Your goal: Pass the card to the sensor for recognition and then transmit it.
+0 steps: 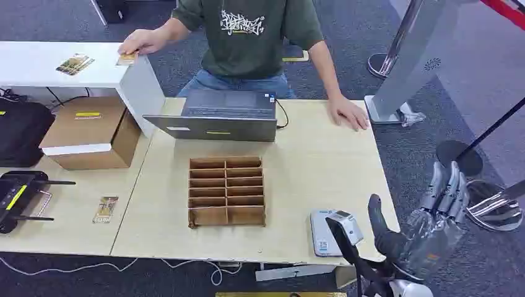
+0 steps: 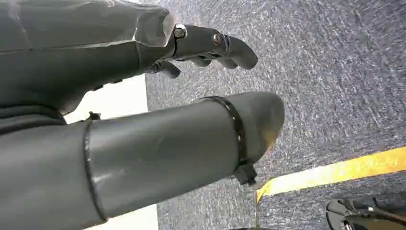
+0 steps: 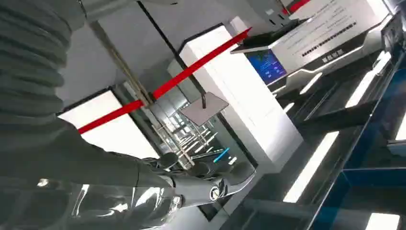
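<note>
**Hovering empty-handed: right hand off the table edge, cards still on the tables**

Right hand [image 1: 433,216] is raised past the right edge of the table [image 1: 309,167], fingers [image 1: 449,185] extended upward and spread, thumb apart, nothing held. Right wrist view agrees: fingers [image 3: 210,184] loose, nothing between them, red barrier tape [image 3: 191,67] behind.

Left hand [image 2: 143,120] hangs over grey carpet [image 2: 335,86], fingers [image 2: 210,45] slightly curled, thumb apart, nothing in it as far as I can tell; view is mostly hand, so palm side is hard to read. Yellow floor stripe [image 2: 335,172] below it.

Sensor [image 1: 325,232], a small grey-white pad, lies at the table's near right edge, just beside the right hand's thumb.

Cardboard divider tray [image 1: 226,190] sits mid-table, compartments look empty. Behind it a laptop [image 1: 226,114], lid tilted toward the robot.

Cards: one card [image 1: 106,209] flat on the lower left table, well apart from both hands. A person's hand [image 1: 141,42] rests on another card [image 1: 127,59] on the white table [image 1: 37,62] far left, with a card stack [image 1: 75,64] nearby. Person's other hand [image 1: 348,112] is on the main table's far right corner.

Cardboard box [image 1: 93,131] and a black router [image 1: 18,198] at left.
</note>
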Controlling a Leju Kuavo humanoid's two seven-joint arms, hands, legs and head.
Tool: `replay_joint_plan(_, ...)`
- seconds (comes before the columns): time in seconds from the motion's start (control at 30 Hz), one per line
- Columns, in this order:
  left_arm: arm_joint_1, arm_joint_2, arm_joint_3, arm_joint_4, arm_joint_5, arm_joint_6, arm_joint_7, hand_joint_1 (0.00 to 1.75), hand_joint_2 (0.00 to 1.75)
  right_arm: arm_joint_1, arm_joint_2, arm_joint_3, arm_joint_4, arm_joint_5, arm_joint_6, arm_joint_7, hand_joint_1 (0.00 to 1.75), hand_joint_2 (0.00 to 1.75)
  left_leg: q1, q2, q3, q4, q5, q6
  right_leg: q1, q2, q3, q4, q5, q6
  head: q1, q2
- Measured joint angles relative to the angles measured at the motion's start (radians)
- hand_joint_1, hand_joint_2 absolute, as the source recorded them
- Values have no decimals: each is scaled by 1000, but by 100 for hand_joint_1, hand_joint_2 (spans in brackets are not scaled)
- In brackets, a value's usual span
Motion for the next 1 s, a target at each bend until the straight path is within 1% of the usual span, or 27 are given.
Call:
replay_joint_plan(0.4, 0, -4, 11, 0, 20, 4, 1, 0, 0, -25, 0, 2, 29, -2, 0, -12, 0, 175, 0, 0, 0, 0, 0, 0, 0, 0, 0, 0, 0, 0, 0, 0)
replay_joint_plan(0.57, 0, -4, 13, 0, 20, 5, -10, 0, 0, -27, 0, 2, 31, -5, 0, -15, 0, 175, 0, 0, 0, 0, 0, 0, 0, 0, 0, 0, 0, 0, 0, 0)
replay_joint_plan(0.63, 0, -4, 15, 0, 19, 3, -13, 0, 0, -29, 0, 2, 31, -19, 0, -24, 0, 175, 0, 0, 0, 0, 0, 0, 0, 0, 0, 0, 0, 0, 0, 0)
replay_joint_plan(0.77, 0, -3, 17, 0, 15, -1, -22, 0, 0, -56, 0, 7, 44, -68, 0, -72, 0, 175, 0, 0, 0, 0, 0, 0, 0, 0, 0, 0, 0, 0, 0, 0)
replay_joint_plan(0.87, -1, -4, 17, 0, 13, -2, -25, 0, 0, -99, 0, 14, 67, -74, 0, -97, 0, 175, 0, 0, 0, 0, 0, 0, 0, 0, 0, 0, 0, 0, 0, 0)
replay_joint_plan(1.0, -8, -8, 17, 0, 3, -3, -20, 0, 0, -170, -2, 41, 103, -128, 0, -122, 0, 175, 0, 0, 0, 0, 1, 0, 0, 0, 0, 0, 1, 0, 0, 0)
